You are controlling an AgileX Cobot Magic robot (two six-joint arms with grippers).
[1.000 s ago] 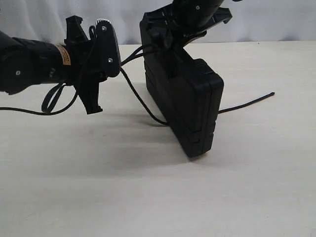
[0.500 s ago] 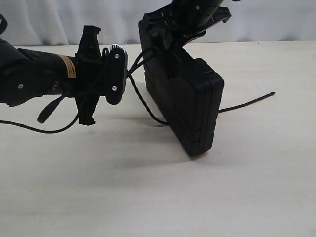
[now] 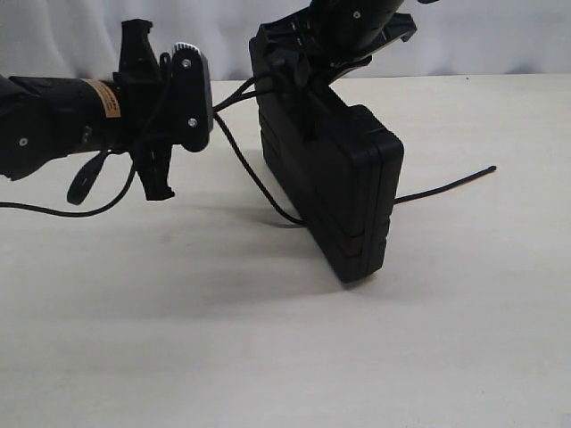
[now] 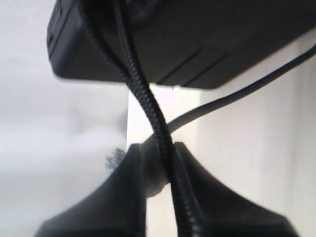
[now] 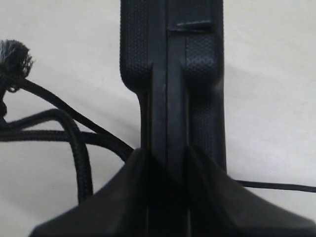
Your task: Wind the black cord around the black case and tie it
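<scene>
The black case [image 3: 335, 183] stands on edge on the pale table, tilted, with its upper end held by my right gripper [image 3: 308, 67] from above. In the right wrist view the case's rim [image 5: 170, 59] sits clamped between the jaws of the right gripper [image 5: 168, 158]. The black cord [image 3: 245, 165] runs from my left gripper [image 3: 207, 107] to the case top and also down to the table at the case's foot. Its tail [image 3: 446, 187] lies on the table to the right. The left gripper [image 4: 158, 153] is shut on the cord [image 4: 148, 106], close to the case [image 4: 197, 39].
A frayed cord end [image 5: 12, 54] sticks out at the left gripper's fingers, and slack cord loops [image 5: 74, 133] hang in the air beside the case. A black strap loop [image 3: 85, 187] and a thin black cable [image 3: 27, 207] hang under the left arm. A white backdrop [image 3: 500, 36] bounds the table's far edge.
The left gripper swung right toward the case, then came back left and a little higher, still holding the cord. The case and the right gripper have stayed put.
</scene>
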